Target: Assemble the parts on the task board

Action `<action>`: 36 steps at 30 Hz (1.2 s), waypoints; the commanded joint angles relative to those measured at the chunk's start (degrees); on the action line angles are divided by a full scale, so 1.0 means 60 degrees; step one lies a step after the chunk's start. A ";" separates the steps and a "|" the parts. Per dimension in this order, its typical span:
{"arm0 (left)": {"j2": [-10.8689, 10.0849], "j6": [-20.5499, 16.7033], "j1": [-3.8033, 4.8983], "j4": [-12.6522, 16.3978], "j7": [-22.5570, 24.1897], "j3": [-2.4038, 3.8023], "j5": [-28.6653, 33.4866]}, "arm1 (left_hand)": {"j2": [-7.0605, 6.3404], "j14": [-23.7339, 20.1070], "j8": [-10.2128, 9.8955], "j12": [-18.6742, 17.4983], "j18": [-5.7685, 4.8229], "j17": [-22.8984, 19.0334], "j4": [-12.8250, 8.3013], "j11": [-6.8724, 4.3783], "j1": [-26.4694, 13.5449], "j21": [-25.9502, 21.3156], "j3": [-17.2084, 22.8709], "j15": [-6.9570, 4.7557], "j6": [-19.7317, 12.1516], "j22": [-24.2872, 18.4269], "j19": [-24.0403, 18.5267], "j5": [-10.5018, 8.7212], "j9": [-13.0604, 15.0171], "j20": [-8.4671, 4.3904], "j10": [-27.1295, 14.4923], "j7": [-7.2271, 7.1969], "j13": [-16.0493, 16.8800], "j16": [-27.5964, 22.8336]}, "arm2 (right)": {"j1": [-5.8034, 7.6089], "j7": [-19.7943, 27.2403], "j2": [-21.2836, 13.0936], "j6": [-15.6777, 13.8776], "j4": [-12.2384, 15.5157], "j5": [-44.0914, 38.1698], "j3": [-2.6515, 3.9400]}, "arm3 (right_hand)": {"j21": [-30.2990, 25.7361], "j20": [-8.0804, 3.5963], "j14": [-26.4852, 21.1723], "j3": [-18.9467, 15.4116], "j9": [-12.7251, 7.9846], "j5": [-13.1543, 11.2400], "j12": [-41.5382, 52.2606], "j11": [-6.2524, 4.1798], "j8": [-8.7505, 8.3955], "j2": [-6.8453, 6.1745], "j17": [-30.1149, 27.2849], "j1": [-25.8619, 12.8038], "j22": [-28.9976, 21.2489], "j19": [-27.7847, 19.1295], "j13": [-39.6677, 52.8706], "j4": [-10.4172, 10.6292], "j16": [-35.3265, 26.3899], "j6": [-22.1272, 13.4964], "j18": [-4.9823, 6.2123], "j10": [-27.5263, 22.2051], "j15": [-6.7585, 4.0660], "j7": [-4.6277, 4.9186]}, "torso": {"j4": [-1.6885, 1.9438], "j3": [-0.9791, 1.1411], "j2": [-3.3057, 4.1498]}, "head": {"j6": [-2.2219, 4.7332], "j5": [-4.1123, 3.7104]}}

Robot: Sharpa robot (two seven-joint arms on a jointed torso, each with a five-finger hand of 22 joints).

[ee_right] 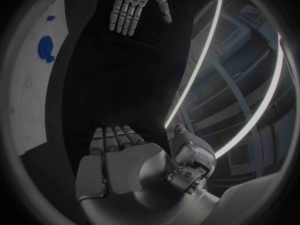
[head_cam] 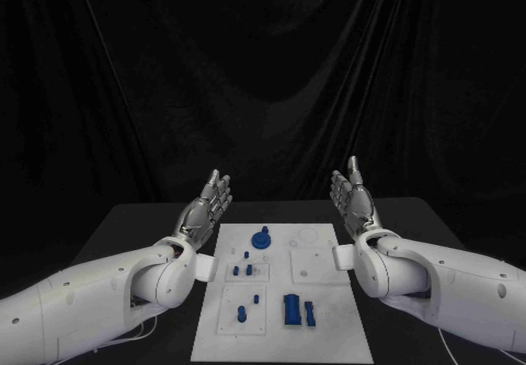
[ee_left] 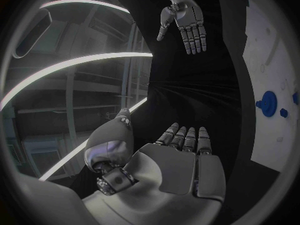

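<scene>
The white task board [head_cam: 318,319] lies in the middle of the black table. On it sit a round blue part with a knob [head_cam: 261,239], small blue pegs [head_cam: 242,270], a blue peg piece [head_cam: 242,312] and a long blue block [head_cam: 293,309] with a thinner one beside it. My left hand [head_cam: 206,205] is raised above the board's far left corner, fingers straight and apart, holding nothing. My right hand [head_cam: 353,198] is raised the same way by the far right corner, empty. The left wrist view shows my left hand [ee_left: 178,160], the right hand [ee_left: 186,22] and the round blue part [ee_left: 269,103]. The right wrist view shows my right hand [ee_right: 122,160], the left hand [ee_right: 134,5] and the round blue part [ee_right: 46,48].
The black table [head_cam: 131,228] spreads to both sides of the board, with bare surface left and right. A black curtain hangs behind. My white forearms lie along both long sides of the board.
</scene>
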 commanded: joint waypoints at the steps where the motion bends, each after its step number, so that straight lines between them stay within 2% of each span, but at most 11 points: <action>1: 0.0123 -0.2277 -0.0073 0.0152 -0.0376 0.0145 0.0221 | -0.0100 -0.0004 -0.0046 -0.0032 -0.0425 -0.0011 -0.0913 0.0020 -0.1333 -0.0054 0.0446 0.0066 -0.0901 -0.0015 0.0012 -0.0317 -0.0017 -0.0086 -0.0079 0.0012 -0.0012 -0.0034 | -0.0020 0.0413 -0.0005 -0.0524 -0.0015 0.0563 0.0016 | -0.0034 -0.0001 -0.0043 0.0035 -0.0009 -0.0034 -0.0035 -0.0011 -0.0033 0.0011 -0.0009 -0.0059 -0.0009 -0.0051 -0.0009 -0.0012 -0.0034 -0.0034 -0.0070 -0.0042 0.0006 0.0004 | -0.0065 0.0025 -0.0085 | 0.0174 -0.0027; 2: 0.0159 -0.2504 -0.0093 0.0186 -0.0415 0.0200 0.0236 | -0.0100 -0.0004 -0.0046 -0.0032 -0.0425 -0.0011 -0.0913 0.0020 -0.1444 -0.0054 0.0446 0.0066 -0.0901 -0.0015 0.0012 -0.0988 -0.0017 -0.0086 -0.0079 0.0012 -0.0012 -0.0034 | -0.0020 0.0413 -0.0005 -0.0524 -0.0015 0.0563 0.0016 | -0.0034 -0.0001 -0.0043 0.0035 -0.0009 -0.0034 -0.0035 -0.0011 -0.0033 0.0011 -0.0009 -0.0059 -0.0009 -0.0051 -0.0009 -0.0012 -0.0034 -0.0034 -0.0070 -0.0042 0.0006 0.0004 | -0.0067 0.0026 -0.0087 | 0.0186 -0.0029; 3: 0.0205 -0.2798 -0.0120 0.0230 -0.0466 0.0272 0.0254 | -0.0100 -0.0004 -0.0046 -0.0032 -0.0425 -0.0011 -0.0913 0.0020 -0.1629 -0.0054 0.0446 0.0066 -0.0901 -0.0015 0.0012 -0.0988 -0.0017 -0.0086 -0.0079 0.0012 -0.0012 -0.0034 | -0.0020 0.0413 -0.0005 -0.0524 -0.0015 0.0563 0.0016 | -0.0034 -0.0001 -0.0043 0.0035 -0.0009 -0.0034 -0.0035 -0.0011 -0.0033 0.0011 -0.0009 -0.0059 -0.0009 -0.0051 -0.0009 -0.0012 -0.0034 -0.0034 -0.0070 -0.0042 0.0006 0.0004 | -0.0067 0.0026 -0.0088 | 0.0187 -0.0029; 5: 0.0256 -0.3121 -0.0148 0.0279 -0.0521 0.0351 0.0275 | -0.0100 -0.0004 -0.0046 -0.0032 -0.0425 -0.0011 -0.0913 0.0020 -0.1794 -0.0054 0.0446 0.0066 -0.0901 -0.0015 0.0012 -0.0988 -0.0017 -0.0086 -0.0079 0.0012 -0.0012 -0.0034 | -0.0020 0.0413 -0.0005 -0.0524 -0.0015 0.0563 0.0016 | -0.0034 -0.0001 -0.0043 0.0035 -0.0009 -0.0034 -0.0035 -0.0011 -0.0033 0.0011 -0.0009 -0.0059 -0.0009 -0.0051 -0.0009 -0.0012 -0.0034 -0.0034 -0.0070 -0.0042 0.0006 0.0004 | -0.0067 0.0026 -0.0088 | 0.0187 -0.0029; 11: 0.0338 -0.3645 -0.0195 0.0357 -0.0611 0.0479 0.0308 | -0.0100 -0.0004 -0.0046 -0.0032 -0.0425 -0.0011 -0.0913 0.0020 -0.2305 -0.0054 0.0446 0.0066 -0.0901 -0.0015 0.0012 -0.0988 -0.0017 -0.0086 -0.0079 0.0012 -0.0012 -0.0034 | -0.0020 0.0413 -0.0005 -0.0524 -0.0015 0.0563 0.0016 | -0.0034 -0.0001 -0.0043 0.0035 -0.0009 -0.0034 -0.0035 -0.0011 -0.0033 0.0011 -0.0009 -0.0059 -0.0009 -0.0051 -0.0009 -0.0012 -0.0034 -0.0034 -0.0070 -0.0042 0.0006 0.0004 | -0.0067 0.0026 -0.0088 | 0.0187 -0.0029; 25: 0.0342 -0.3668 -0.0197 0.0361 -0.0615 0.0484 0.0309 | -0.0100 -0.0004 -0.0046 -0.0032 -0.0425 -0.0011 -0.0913 0.0020 -0.3121 -0.0054 0.0446 0.0066 -0.0901 -0.0015 0.0012 -0.0988 -0.0017 -0.0086 -0.0079 0.0012 -0.0012 -0.0034 | -0.0020 0.0413 -0.0005 -0.0524 -0.0015 0.0563 0.0016 | -0.0034 -0.0001 -0.0043 0.0035 -0.0009 -0.0034 -0.0035 -0.0011 -0.0033 0.0011 -0.0009 -0.0059 -0.0009 -0.0051 -0.0009 -0.0012 -0.0034 -0.0034 -0.0070 -0.0042 0.0006 0.0004 | -0.0067 0.0026 -0.0088 | 0.0187 -0.0029; 27: 0.0342 -0.3668 -0.0197 0.0361 -0.0615 0.0484 0.0309 | -0.0100 -0.0004 -0.0046 -0.0032 -0.0425 -0.0011 -0.0913 0.0020 -0.3500 -0.0054 0.0446 0.0066 -0.0901 -0.0015 0.0012 -0.0988 -0.0017 -0.0086 -0.0079 0.0012 -0.0012 -0.0034 | -0.0020 0.0413 -0.0005 -0.0524 -0.0015 0.0563 0.0016 | -0.0034 -0.0001 -0.0043 0.0035 -0.0009 -0.0034 -0.0035 -0.0011 -0.0033 0.0011 -0.0009 -0.0059 -0.0009 -0.0051 -0.0009 -0.0012 -0.0034 -0.0034 -0.0070 -0.0042 0.0006 0.0004 | -0.0067 0.0026 -0.0088 | 0.0187 -0.0029; 28: 0.0342 -0.3668 -0.0197 0.0361 -0.0615 0.0484 0.0309 | -0.0100 -0.0004 -0.0046 -0.0032 -0.0425 -0.0011 -0.0913 0.0020 -0.4187 -0.0054 0.0446 0.0066 -0.0901 -0.0015 0.0012 -0.0988 -0.0017 -0.0086 -0.0079 0.0012 -0.0012 -0.0034 | -0.0020 0.0413 -0.0005 -0.0524 -0.0015 0.0563 0.0016 | -0.0034 -0.0001 -0.0043 0.0035 -0.0009 -0.0034 -0.0035 -0.0011 -0.0033 0.0011 -0.0009 -0.0059 -0.0009 -0.0051 -0.0009 -0.0012 -0.0034 -0.0034 -0.0070 -0.0042 0.0006 0.0004 | -0.0067 0.0026 -0.0088 | 0.0187 -0.0029; 36: 0.0342 -0.3668 -0.0197 0.0361 -0.0615 0.0484 0.0309 | -0.0100 -0.0004 -0.0046 -0.0032 -0.0425 -0.0011 -0.0913 0.0020 -0.4187 -0.0054 0.0446 0.0066 -0.0901 -0.0015 0.0012 -0.0988 -0.0017 -0.0086 -0.0079 0.0012 -0.0012 -0.0034 | -0.0020 0.0413 -0.0005 -0.0524 -0.0015 0.0563 0.0016 | -0.0034 -0.0001 -0.0043 0.0035 -0.0009 -0.0034 -0.0035 -0.0011 -0.0033 0.0011 -0.0009 -0.0059 -0.0009 -0.0051 -0.0009 -0.0012 -0.0034 -0.0034 -0.0070 -0.0042 0.0006 0.0004 | -0.0067 0.0026 -0.0088 | 0.0187 -0.0029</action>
